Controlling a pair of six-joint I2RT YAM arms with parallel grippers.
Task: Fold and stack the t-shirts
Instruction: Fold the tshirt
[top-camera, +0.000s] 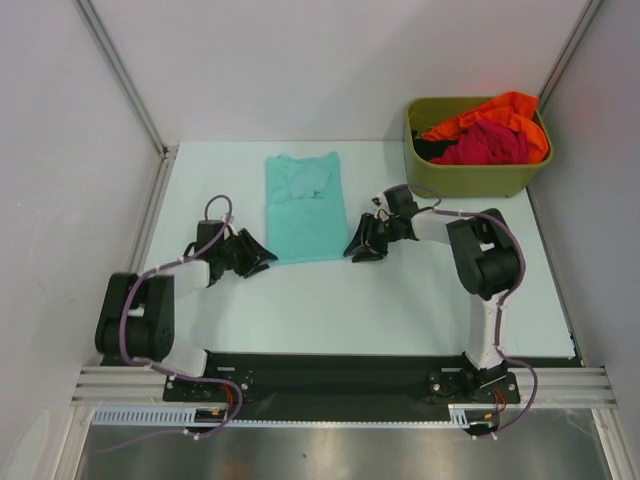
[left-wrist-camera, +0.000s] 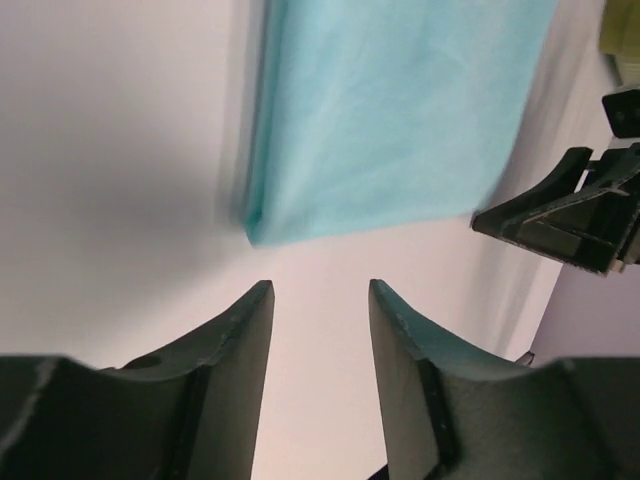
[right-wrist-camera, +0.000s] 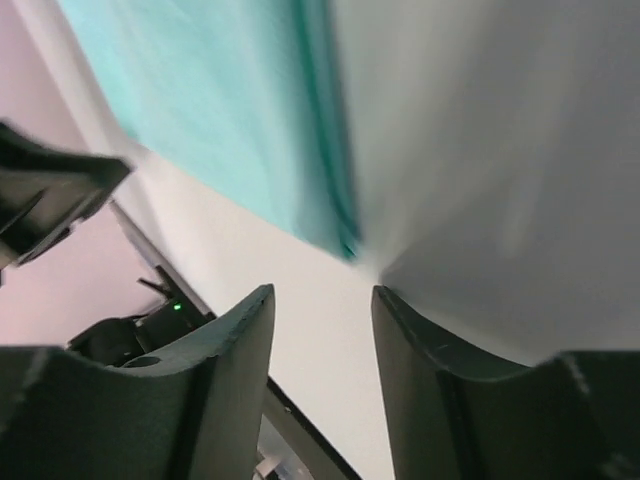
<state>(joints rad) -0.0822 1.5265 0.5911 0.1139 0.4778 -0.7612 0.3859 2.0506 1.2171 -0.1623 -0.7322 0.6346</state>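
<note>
The teal t-shirt (top-camera: 305, 208) lies flat on the table (top-camera: 400, 300), folded into 1 narrow strip. The left gripper (top-camera: 258, 256) sits just off its near-left corner, the right gripper (top-camera: 360, 246) just off its near-right corner. Both sets of 2 fingers stand partly apart, gripping nothing. Beyond its far-right side, the bin (top-camera: 470, 178) holds the orange t-shirt (top-camera: 500, 108) and magenta t-shirt (top-camera: 485, 145).

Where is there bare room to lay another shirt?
Bare table: between the teal shirt and the near edge, left of the shirt to the wall, and between shirt and olive bin. Crowded: the shirt's near corners, beside the left arm and right arm.
</note>
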